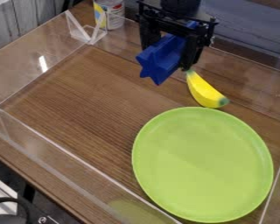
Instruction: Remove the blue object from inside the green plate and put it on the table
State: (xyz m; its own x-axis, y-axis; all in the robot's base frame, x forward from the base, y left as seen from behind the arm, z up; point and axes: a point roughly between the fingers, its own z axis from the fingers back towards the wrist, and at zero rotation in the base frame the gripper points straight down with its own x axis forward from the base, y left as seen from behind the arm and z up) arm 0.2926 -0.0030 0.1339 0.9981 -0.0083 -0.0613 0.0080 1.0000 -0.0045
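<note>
The blue object (161,59) hangs in my gripper (175,45), held in the air above the brown wood-grain table (73,96), near the back and up-left of the plate. The gripper's black fingers are shut on its upper part. The green plate (203,162) lies flat at the front right with nothing on it. The blue object is well clear of the plate's rim.
A yellow banana (205,89) lies on the table just below and right of the gripper, touching the plate's far edge. Clear acrylic walls (38,140) border the table. A yellow-and-white bottle (108,13) stands behind the back wall.
</note>
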